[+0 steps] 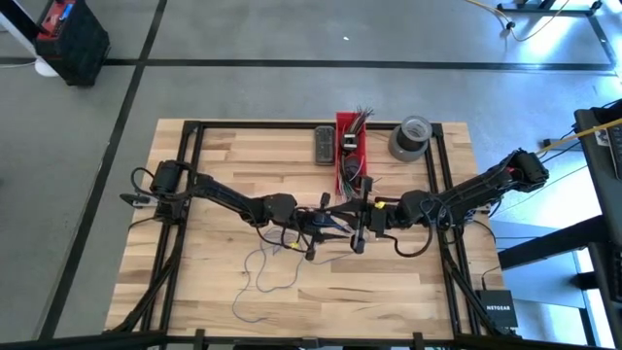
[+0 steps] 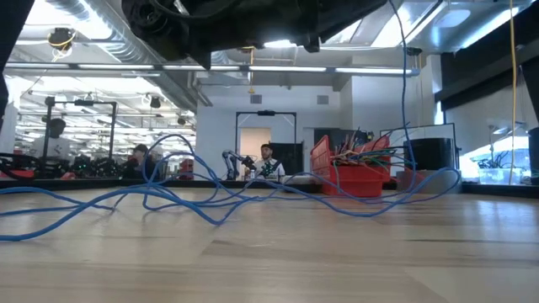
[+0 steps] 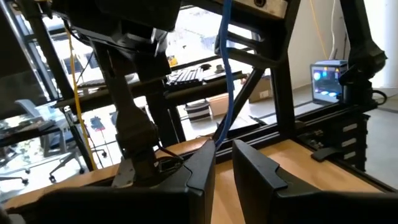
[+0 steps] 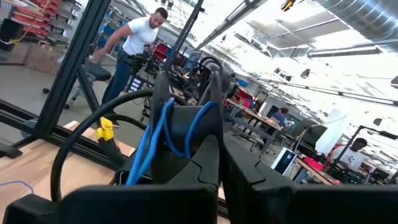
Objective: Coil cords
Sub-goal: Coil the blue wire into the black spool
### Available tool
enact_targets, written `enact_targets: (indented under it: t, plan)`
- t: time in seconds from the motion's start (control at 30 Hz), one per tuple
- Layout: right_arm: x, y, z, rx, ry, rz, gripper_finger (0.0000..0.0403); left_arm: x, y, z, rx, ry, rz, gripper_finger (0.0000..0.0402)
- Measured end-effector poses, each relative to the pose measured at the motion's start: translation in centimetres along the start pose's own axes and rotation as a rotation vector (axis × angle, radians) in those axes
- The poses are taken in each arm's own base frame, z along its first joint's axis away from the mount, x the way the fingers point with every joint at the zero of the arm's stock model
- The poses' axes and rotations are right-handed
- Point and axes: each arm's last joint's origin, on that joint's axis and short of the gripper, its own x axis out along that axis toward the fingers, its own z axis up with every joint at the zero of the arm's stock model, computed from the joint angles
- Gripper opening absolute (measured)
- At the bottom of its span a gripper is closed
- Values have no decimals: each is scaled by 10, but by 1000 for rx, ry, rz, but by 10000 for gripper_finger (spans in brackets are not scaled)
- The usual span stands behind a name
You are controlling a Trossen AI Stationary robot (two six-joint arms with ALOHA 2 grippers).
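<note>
The left gripper (image 3: 224, 168) is narrowly parted, with a blue cord (image 3: 227, 74) at its fingertips. The right gripper (image 4: 221, 155) is closed on cord loops. Slack cord (image 1: 262, 277) lies toward the worktop's (image 1: 408, 292) front edge.

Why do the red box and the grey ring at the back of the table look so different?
The red bin is long and boxy; the tape roll is round. The bin is bright red, the roll grey. The bin holds wire ends; the roll's hole looks empty. Both sit side by side at the table's far edge.
</note>
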Motion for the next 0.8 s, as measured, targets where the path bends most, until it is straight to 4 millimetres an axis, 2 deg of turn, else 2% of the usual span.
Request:
enact_targets:
  t: [0.33, 0.6, 0.8]
  plan:
    - [2, 2, 0, 1, -26, -5, 8, 5, -2, 9, 2, -32, 0, 49]
    - [3, 3, -2, -10, -18, 0, 8, 6, -7, 5, 51, 24, 22, 48]
    - [3, 3, -3, -12, -12, -1, 8, 5, -3, 3, 53, 51, 52, 5]
